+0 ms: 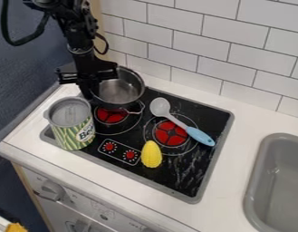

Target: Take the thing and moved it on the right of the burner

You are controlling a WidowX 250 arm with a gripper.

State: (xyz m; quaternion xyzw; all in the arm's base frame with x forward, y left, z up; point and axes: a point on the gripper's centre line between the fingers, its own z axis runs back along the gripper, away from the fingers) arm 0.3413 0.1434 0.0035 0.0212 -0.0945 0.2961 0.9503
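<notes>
The black gripper (87,88) hangs over the stove's back left, against the left side of a grey metal pot (119,90). Whether it holds the pot I cannot tell. The pot is at the rear of the left red burner (112,116), a wire handle at its front. A spoon with a grey bowl and blue handle (200,136) lies slantwise, partly over the right red burner (170,133). Yellow toy corn (151,154) is in front of that burner, beside the control panel. At the stove's left edge stands a green-striped can (73,129).
The black stovetop (182,170) is set into a white counter (229,179). A grey sink (284,181) lies at the right. White wall tiles (208,59) rise behind the stove, and a dark blue wall (30,68) is at the left.
</notes>
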